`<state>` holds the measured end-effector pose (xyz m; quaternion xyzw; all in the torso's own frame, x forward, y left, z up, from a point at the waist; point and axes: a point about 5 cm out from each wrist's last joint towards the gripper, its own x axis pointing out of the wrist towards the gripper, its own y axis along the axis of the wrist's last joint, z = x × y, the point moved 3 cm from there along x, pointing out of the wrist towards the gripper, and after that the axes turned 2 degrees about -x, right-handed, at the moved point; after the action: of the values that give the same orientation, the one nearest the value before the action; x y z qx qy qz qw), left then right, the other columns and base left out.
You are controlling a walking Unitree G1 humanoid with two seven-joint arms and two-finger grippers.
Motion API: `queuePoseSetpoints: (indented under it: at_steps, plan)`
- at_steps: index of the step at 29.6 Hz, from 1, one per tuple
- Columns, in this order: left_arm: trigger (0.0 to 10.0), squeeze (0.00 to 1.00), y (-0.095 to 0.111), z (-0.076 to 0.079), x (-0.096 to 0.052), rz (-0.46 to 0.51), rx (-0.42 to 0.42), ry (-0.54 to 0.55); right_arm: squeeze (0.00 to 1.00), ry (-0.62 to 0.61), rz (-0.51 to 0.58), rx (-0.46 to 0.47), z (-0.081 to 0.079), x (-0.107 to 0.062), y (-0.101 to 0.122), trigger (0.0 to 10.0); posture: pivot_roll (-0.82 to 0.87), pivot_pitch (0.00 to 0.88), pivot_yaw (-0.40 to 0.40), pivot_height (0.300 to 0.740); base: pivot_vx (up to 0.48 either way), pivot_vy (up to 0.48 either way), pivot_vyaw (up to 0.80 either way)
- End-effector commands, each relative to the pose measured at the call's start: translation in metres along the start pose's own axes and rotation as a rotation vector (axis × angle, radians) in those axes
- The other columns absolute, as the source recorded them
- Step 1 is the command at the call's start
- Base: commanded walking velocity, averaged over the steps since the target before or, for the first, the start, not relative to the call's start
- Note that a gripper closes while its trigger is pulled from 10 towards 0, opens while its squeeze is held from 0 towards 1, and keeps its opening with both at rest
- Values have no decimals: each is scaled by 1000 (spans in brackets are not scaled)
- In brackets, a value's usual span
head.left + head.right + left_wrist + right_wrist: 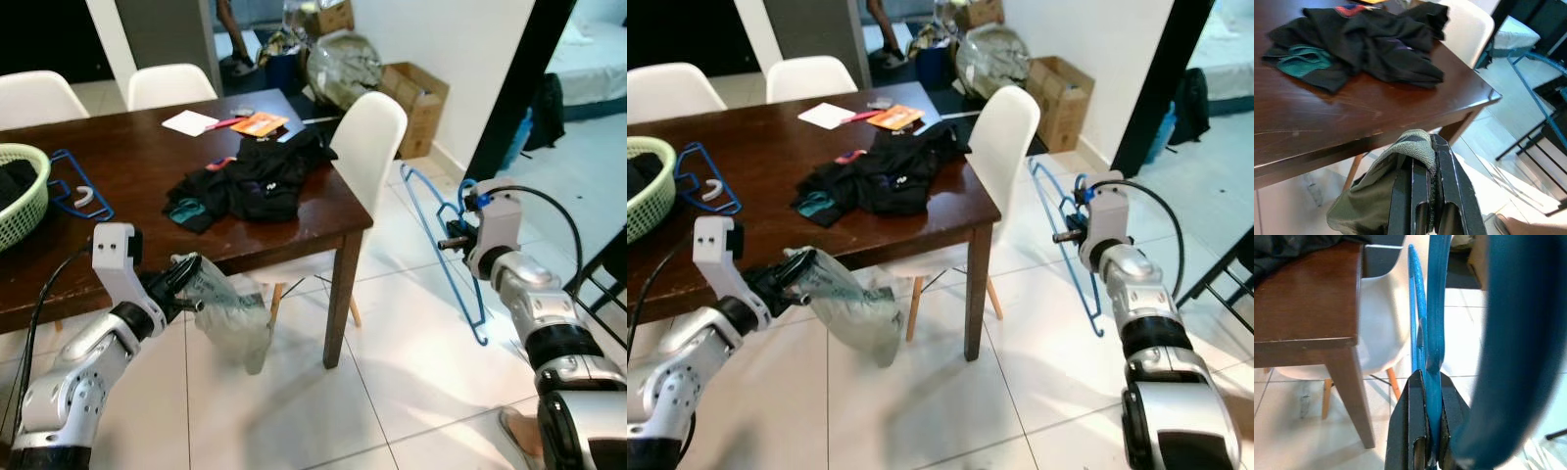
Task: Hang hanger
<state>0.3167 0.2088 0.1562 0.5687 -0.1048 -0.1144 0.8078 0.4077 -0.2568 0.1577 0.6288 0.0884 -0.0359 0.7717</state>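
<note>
green basket (pixel 22 211) cut by frame edge

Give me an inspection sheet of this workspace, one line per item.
Surface: dark wooden table on a white tiled floor.
Job's things: blue hanger in the right hand; grey-green garment hanging from the left hand.
Clutter: black clothes pile, another blue hanger, green basket, papers.
Hands: both shut on their loads.
Cables: black cable looping at the right wrist.
Surroundings: white chairs, cardboard box, a person's legs beyond the table.
</note>
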Motion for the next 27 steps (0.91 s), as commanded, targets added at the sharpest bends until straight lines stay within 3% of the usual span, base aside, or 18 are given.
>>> queuePoseSetpoints:
  at_steps: [1,8,27]
  plan:
    - [10000,0,0,-3,-2,19,-25,5,0,-14,-6,17,1,0,-3,10000,-16,113,22,740,0,0,0]
    - [10000,0,6,-10,-8,66,-84,26,0,-56,-15,75,14,-3,-9,10000,-18,139,32,740,0,0,0]
    - [10000,0,9,-11,-5,96,-103,19,0,-60,-9,42,15,-1,-8,10000,-33,152,16,740,0,0,0]
